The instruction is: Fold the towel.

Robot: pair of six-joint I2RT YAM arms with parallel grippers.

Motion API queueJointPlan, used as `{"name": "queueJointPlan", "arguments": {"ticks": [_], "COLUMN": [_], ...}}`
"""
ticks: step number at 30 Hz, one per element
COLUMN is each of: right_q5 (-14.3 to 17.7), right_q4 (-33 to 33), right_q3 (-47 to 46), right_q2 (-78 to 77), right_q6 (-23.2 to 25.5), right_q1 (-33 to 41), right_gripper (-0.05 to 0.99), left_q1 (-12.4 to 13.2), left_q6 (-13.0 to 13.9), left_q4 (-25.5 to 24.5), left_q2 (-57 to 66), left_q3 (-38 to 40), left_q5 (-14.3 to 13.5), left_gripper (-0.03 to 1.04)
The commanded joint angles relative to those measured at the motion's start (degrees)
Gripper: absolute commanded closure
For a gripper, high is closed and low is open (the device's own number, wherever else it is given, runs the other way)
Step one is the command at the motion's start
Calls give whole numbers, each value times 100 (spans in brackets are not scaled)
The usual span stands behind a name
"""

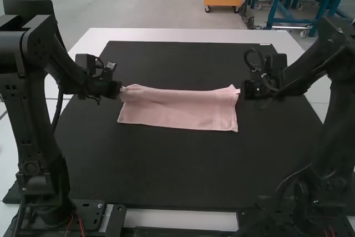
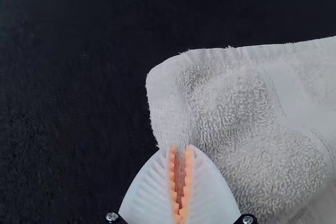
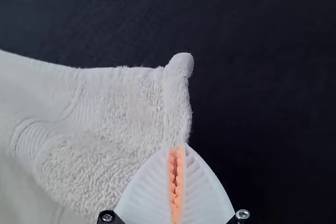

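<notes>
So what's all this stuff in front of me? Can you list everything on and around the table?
Towel: one, pink in the high view, lying as a wide strip over the mat between the grippers
Mat: one, black, on the table
Table: one, white, under the mat
Robot arms: two, black, left arm and right arm, at either side of the mat
Left gripper: one, white ribbed fingers with orange pads, closed on the towel's edge near one corner
Right gripper: one, same colours, closed on its edge near another corner

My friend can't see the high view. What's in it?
A pink towel lies in a long strip on a black mat, the left gripper pinching it near one far corner and the right gripper near the other.
</notes>
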Motion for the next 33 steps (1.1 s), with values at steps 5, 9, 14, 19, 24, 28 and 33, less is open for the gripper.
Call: {"name": "queueJointPlan", "arguments": {"ticks": [5, 9, 14, 19, 24, 28, 33], "right_q5": [-61, -114, -141, -185, -185, -185, -185], "right_q4": [-80, -176, -229, -352, -387, -422, -449], "right_q3": [-342, -509, -685, -817, -940, -1054, -1274], "right_q2": [-558, -751, -927, -1059, -1191, -1296, -1472], "right_q6": [20, 20, 20, 20, 20, 11, 11], "right_q1": [-95, -95, -95, -95, -95, -104, -104], "right_gripper": [96, 96, 96, 96, 96, 96, 96], "left_q1": [144, 144, 135, 126, 126, 144, 144], "left_q6": [181, 190, 208, 208, 339, 339, 383], "left_q4": [-68, -121, -271, -341, -543, -578, -763], "left_q2": [-422, -633, -897, -1108, -1336, -1539, -1829], "left_q3": [-172, -313, -497, -691, -884, -1042, -1201], "left_q5": [-128, -128, -128, -128, -137, -137, -146], "left_gripper": [99, 99, 99, 99, 99, 99, 99]}}
